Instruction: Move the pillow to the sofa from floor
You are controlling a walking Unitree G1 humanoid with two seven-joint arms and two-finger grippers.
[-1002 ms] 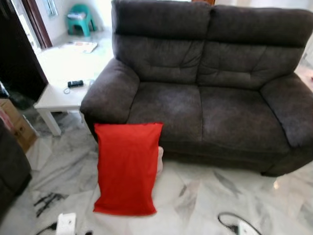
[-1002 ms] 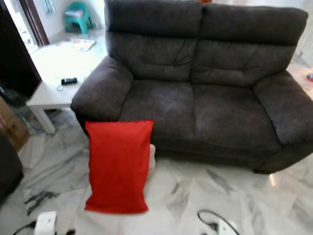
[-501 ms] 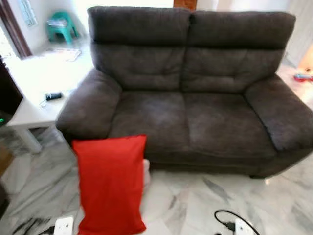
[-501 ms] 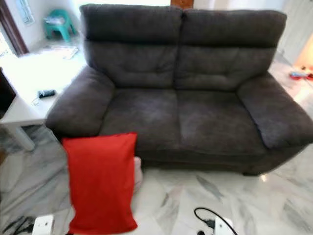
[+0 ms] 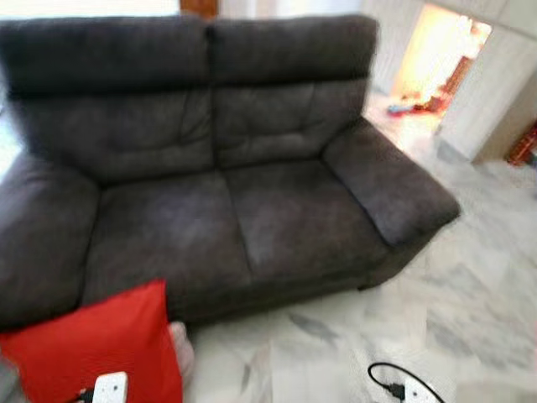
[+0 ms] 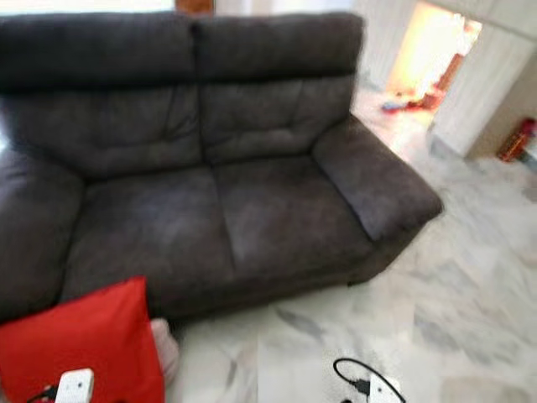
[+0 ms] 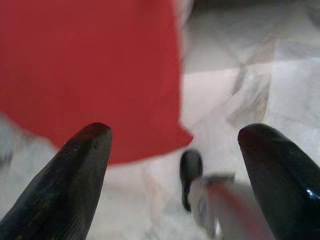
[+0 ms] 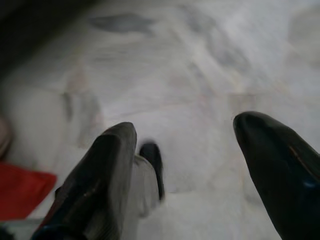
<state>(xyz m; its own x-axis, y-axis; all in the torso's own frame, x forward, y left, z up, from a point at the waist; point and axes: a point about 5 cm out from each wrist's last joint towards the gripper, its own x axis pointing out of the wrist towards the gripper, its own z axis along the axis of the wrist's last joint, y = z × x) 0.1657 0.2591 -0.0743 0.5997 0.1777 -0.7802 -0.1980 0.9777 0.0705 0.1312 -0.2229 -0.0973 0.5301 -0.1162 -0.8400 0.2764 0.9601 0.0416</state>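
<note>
The whole head view has swung rightward since a second ago: the side table and teal stool are gone from view, and a bright doorway [image 5: 436, 63] now shows past the sofa's right arm. The red pillow [image 5: 92, 353] leans against the dark grey sofa [image 5: 210, 193] on the marble floor [image 5: 470, 294], ahead of the left gripper [image 7: 172, 142], whose fingers are spread wide, holding nothing. The right gripper [image 8: 182, 137], equally wide and empty, hangs over bare marble, with a corner of the pillow beside it. The pictures are blurred.
</note>
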